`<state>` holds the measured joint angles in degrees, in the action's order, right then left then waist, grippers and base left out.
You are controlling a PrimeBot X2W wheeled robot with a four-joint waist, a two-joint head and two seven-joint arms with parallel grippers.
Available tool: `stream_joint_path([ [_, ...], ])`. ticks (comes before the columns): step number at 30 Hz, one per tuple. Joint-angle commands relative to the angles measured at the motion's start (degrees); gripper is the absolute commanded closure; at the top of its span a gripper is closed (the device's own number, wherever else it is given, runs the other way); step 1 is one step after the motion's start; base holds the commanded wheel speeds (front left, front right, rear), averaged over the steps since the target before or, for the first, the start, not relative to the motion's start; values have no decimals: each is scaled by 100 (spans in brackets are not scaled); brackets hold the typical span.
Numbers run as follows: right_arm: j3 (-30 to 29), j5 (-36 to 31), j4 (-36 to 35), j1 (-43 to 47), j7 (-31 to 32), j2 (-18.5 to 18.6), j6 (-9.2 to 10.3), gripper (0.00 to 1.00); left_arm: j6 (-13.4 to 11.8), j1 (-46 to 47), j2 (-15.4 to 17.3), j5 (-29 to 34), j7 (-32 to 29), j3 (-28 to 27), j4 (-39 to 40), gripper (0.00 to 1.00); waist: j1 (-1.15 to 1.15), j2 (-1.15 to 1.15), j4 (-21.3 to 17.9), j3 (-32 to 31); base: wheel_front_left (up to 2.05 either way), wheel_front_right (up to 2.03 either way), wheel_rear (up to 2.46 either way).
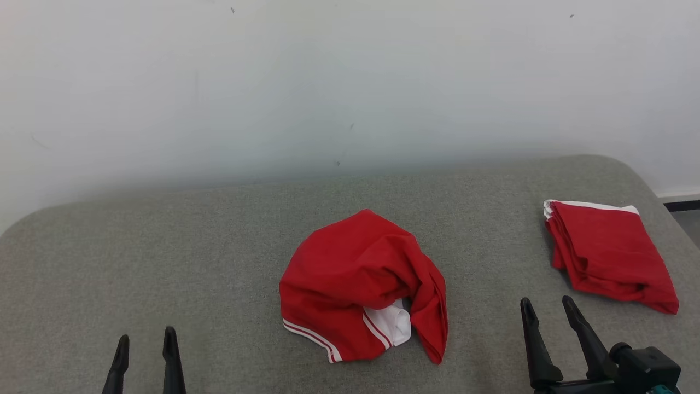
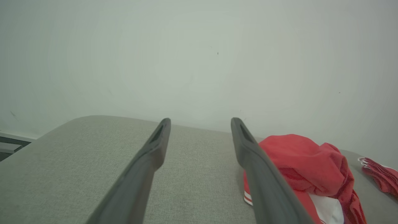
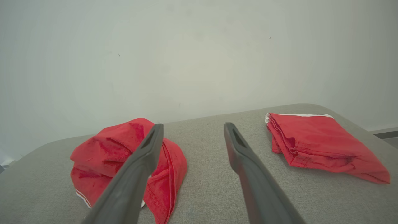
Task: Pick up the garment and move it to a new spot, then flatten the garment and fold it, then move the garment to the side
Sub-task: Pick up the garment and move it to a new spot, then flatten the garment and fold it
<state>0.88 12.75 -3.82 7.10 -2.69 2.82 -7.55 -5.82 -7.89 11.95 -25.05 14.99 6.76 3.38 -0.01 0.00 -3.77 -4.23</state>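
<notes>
Garment [image 1: 361, 284]: red, with white double-stripe trim and a white inner patch; crumpled into a rounded heap at the middle of the surface, nearer the front edge than the wall; no clear long axis, roughly as wide as deep; striped hem turned toward the robot at the near left, one draped lobe hanging down toward the near right. Second red garment [image 1: 607, 254]: folded flat, white edge along its far side, set at the right end, well apart from the heap. Surface [image 1: 164, 246]: grey woven fabric, rounded far corners, lying against a plain pale wall [image 1: 328, 82] with a few small dark specks; dark skirting [image 1: 681, 205] past the right corner. Open grey cloth to the left of the heap, behind it up to the wall, and between the two red pieces. Left gripper [image 1: 146, 334]: at the near left, fingers parted, holding nothing, well apart from the heap. Right gripper [image 1: 547, 300]: at the near right, between heap and folded piece, fingers spread, empty, touching neither.
</notes>
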Motion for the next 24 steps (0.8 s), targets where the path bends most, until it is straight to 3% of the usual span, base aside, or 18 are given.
stream_joint_path([
  [1, 11, -24, 25, 8, -59, -4, 14, 0, 20, -101, 24, 5, 18, -37, 28, 0, 1, 0, 31, -44, 0, 0, 0],
  [9, 23, -129, 253, 47, -99, -4, 14, 0, 117, -523, 21, 150, 15, -152, -149, 0, 1, 0, 210, -46, 0, 0, 0],
  [24, 86, -176, 326, 83, 93, -3, 14, 0, 33, -585, 51, 211, -32, -61, -193, 0, 1, 0, 400, 77, 0, 0, 0],
])
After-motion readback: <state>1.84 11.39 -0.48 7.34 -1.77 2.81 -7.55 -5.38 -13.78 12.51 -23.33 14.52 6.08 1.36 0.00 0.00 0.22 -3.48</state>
